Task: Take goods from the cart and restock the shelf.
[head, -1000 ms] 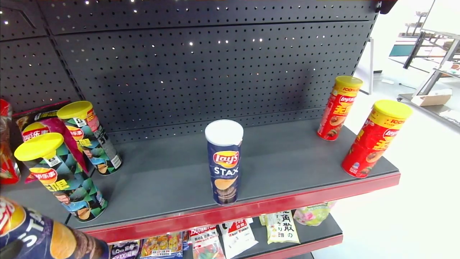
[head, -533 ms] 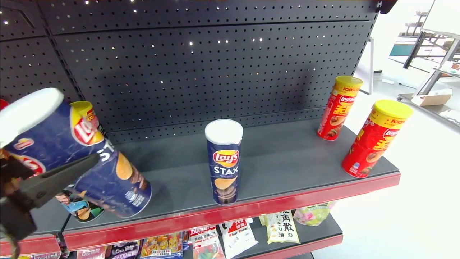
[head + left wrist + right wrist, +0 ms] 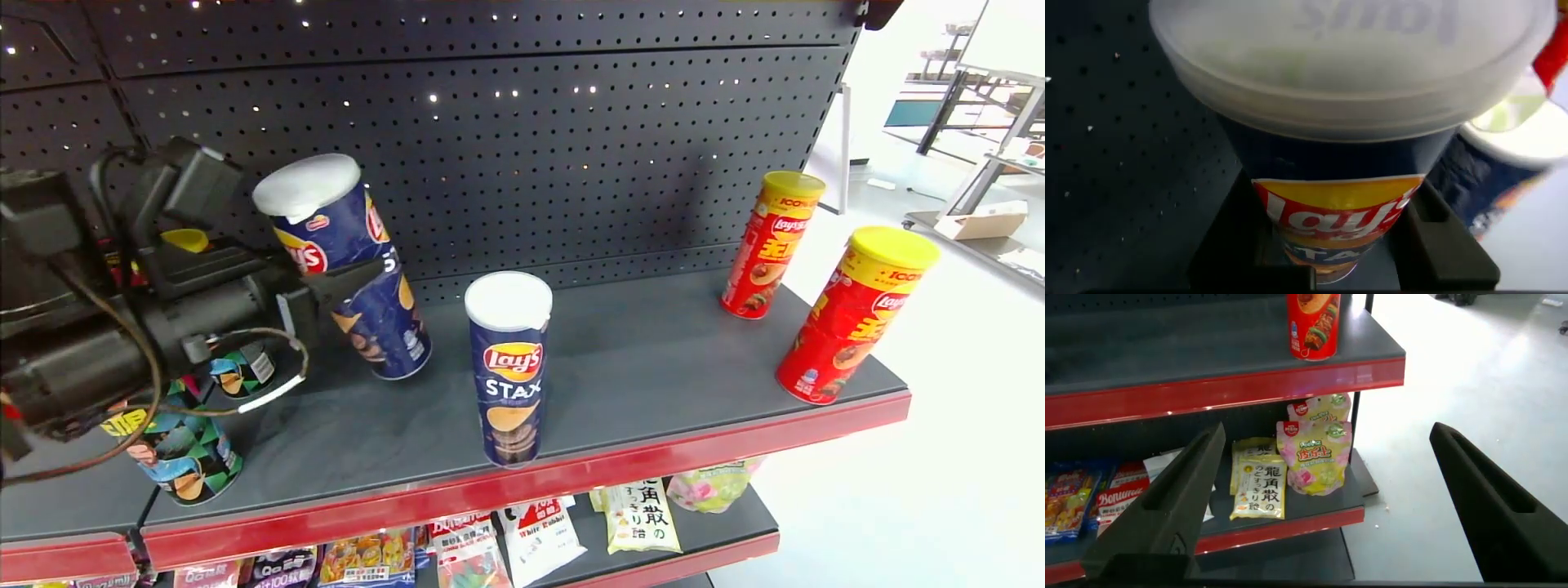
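While the left claw [image 3: 356, 282] clamps the blue can [image 3: 326, 224], tilted; right claw [image 3: 1327, 439] gapes wide, empty

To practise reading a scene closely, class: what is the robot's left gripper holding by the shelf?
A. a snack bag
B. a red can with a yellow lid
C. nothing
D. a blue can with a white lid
D: the left gripper is shut on the tilted, white-lidded blue can.

Head above shelf [image 3: 653, 359], left wrist close
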Motion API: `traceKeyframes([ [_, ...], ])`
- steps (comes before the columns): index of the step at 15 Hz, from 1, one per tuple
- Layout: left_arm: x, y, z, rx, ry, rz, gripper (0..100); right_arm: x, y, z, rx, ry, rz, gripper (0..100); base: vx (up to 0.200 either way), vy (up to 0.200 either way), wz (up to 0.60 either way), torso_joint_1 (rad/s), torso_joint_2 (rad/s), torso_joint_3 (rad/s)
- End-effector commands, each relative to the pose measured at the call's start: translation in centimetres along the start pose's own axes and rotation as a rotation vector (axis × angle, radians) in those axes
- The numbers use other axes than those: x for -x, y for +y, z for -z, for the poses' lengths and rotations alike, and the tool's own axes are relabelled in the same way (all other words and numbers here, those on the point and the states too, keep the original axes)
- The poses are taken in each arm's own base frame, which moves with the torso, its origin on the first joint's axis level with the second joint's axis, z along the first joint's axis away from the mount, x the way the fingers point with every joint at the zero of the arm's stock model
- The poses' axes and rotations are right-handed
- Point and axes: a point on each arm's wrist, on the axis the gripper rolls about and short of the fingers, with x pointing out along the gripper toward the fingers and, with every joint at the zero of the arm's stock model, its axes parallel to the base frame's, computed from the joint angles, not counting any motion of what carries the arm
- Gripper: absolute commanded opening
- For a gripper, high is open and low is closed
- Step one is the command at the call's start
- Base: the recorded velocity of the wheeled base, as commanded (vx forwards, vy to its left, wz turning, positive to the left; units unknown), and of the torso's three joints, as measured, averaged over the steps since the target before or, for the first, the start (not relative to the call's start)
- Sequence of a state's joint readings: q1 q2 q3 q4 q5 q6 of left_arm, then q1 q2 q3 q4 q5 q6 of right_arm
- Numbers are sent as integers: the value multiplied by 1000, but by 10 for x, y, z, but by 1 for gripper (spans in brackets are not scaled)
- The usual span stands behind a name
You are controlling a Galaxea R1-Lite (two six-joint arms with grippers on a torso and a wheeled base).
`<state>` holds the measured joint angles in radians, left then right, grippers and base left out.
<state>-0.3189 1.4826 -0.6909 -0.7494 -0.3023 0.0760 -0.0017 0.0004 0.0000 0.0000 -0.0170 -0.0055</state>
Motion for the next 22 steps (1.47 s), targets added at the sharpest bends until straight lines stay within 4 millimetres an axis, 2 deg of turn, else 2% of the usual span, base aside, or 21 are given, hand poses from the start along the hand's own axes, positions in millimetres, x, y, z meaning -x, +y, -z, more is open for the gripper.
traceKeyframes([
  [1,-51,8,10,15,31,16,0,0,0,0,1,-2,0,100,0,0,0,0,0,0],
  [3,-84,7,9,12,17,43,0,0,0,0,1,-2,0,100,0,0,0,0,0,0],
  [5,-102,6,15,15,25,60,0,0,0,0,1,-2,0,100,0,0,0,0,0,0],
  [11,-128,0,37,24,73,91,0,0,0,0,1,0,0,100,0,0,0,0,0,0],
  [16,-136,-6,47,27,98,111,0,0,0,0,1,0,0,100,0,0,0,0,0,0],
  [22,-137,-7,50,24,107,114,0,0,0,0,1,0,0,100,0,0,0,0,0,0],
])
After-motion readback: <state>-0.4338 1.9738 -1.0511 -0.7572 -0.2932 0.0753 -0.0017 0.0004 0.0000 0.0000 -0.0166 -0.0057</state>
